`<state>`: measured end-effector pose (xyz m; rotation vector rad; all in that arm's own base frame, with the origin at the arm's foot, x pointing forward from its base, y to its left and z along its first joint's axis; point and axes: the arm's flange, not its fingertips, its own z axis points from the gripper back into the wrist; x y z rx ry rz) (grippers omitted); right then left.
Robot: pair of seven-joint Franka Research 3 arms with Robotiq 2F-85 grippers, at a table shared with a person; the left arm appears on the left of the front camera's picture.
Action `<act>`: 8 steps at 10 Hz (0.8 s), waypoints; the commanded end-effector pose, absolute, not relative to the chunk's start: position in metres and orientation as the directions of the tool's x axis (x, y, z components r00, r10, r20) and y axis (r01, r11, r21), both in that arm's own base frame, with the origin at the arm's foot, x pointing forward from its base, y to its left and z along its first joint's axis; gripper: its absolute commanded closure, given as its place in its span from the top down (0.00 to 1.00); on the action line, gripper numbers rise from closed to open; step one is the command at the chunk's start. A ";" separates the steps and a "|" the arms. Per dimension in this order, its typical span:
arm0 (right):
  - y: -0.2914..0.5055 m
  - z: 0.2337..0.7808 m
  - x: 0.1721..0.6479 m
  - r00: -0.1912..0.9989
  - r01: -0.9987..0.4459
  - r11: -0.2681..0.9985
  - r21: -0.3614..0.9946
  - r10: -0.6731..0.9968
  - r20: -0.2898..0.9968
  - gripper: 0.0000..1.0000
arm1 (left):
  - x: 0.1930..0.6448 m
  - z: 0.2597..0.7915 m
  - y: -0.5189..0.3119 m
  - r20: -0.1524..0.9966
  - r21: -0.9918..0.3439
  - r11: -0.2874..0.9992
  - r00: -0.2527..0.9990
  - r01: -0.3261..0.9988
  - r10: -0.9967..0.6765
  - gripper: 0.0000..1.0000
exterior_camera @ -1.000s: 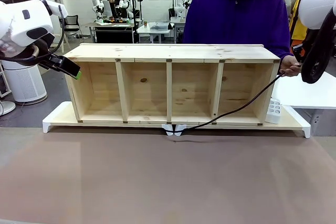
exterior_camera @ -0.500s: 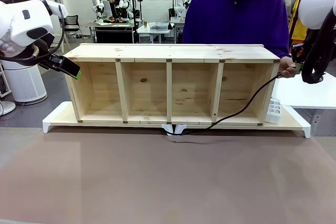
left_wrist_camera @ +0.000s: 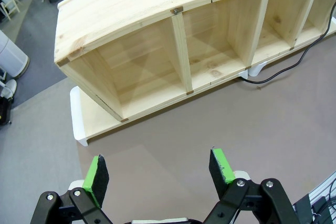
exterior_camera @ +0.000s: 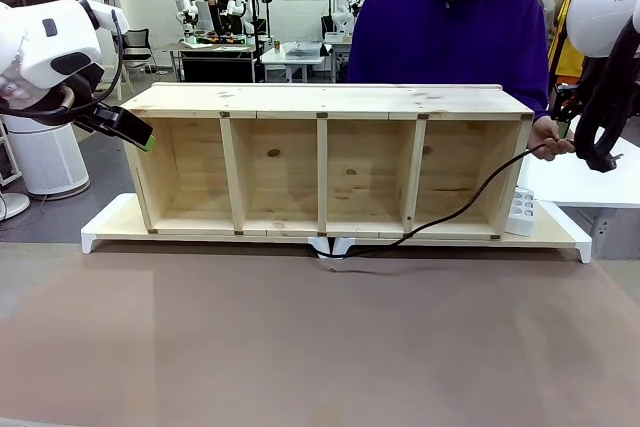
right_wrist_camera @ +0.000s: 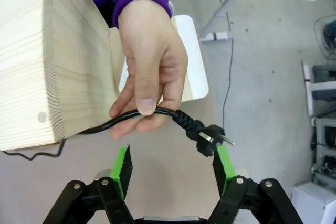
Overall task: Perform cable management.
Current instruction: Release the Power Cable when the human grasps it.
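Observation:
The cable point(right_wrist_camera: 157, 111) is a thin black cord. A person's hand point(right_wrist_camera: 149, 72) pinches it beside the end wall of the wooden shelf unit point(exterior_camera: 330, 157). Its plug point(right_wrist_camera: 210, 137) sticks out just above my right gripper point(right_wrist_camera: 173, 169), close to one green pad point(right_wrist_camera: 223, 163), and the jaws stand open around nothing. In the front view the cable point(exterior_camera: 470, 197) drops from the hand point(exterior_camera: 550, 135) across the rightmost compartment to the table in front of the shelf. My left gripper point(left_wrist_camera: 157, 170) hovers open off the shelf's left end, with its green pad point(exterior_camera: 148, 143) near the top corner.
The shelf stands on a white base board point(exterior_camera: 105, 229). A small white power strip point(exterior_camera: 521, 212) sits on that board at the right end. The person in a purple hoodie point(exterior_camera: 450, 32) stands behind the shelf. Bare brown tabletop point(exterior_camera: 320, 337) lies in front.
My right gripper is still open near the person's hand, beside the plug. The cable now sags looser onto the table. The left arm has not moved.

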<state>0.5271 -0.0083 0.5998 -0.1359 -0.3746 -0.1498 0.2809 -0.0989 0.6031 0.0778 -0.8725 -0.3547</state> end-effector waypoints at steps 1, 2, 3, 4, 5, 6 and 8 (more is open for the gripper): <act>-0.008 0.600 0.527 0.919 0.171 0.980 -0.104 -0.121 0.375 0.80 | 0.282 0.603 -0.100 0.742 0.215 0.938 0.579 0.274 -0.339 1.00; -0.008 0.600 0.527 0.919 0.171 0.980 -0.104 -0.121 0.375 0.80 | 0.282 0.603 -0.100 0.742 0.215 0.938 0.579 0.274 -0.339 1.00; -0.008 0.600 0.527 0.919 0.171 0.980 -0.104 -0.121 0.375 0.80 | 0.282 0.603 -0.100 0.742 0.215 0.938 0.579 0.274 -0.339 1.00; -0.008 0.600 0.527 0.919 0.171 0.980 -0.104 -0.121 0.375 0.80 | 0.282 0.603 -0.100 0.742 0.215 0.938 0.579 0.274 -0.339 1.00; -0.008 0.600 0.527 0.919 0.171 0.980 -0.104 -0.121 0.375 0.80 | 0.282 0.603 -0.100 0.742 0.215 0.938 0.579 0.274 -0.339 1.00; -0.008 0.600 0.527 0.919 0.171 0.980 -0.104 -0.121 0.375 0.80 | 0.282 0.603 -0.100 0.742 0.215 0.938 0.579 0.274 -0.339 1.00; -0.008 0.600 0.527 0.919 0.171 0.980 -0.104 -0.121 0.375 0.80 | 0.282 0.603 -0.100 0.742 0.215 0.938 0.579 0.274 -0.339 1.00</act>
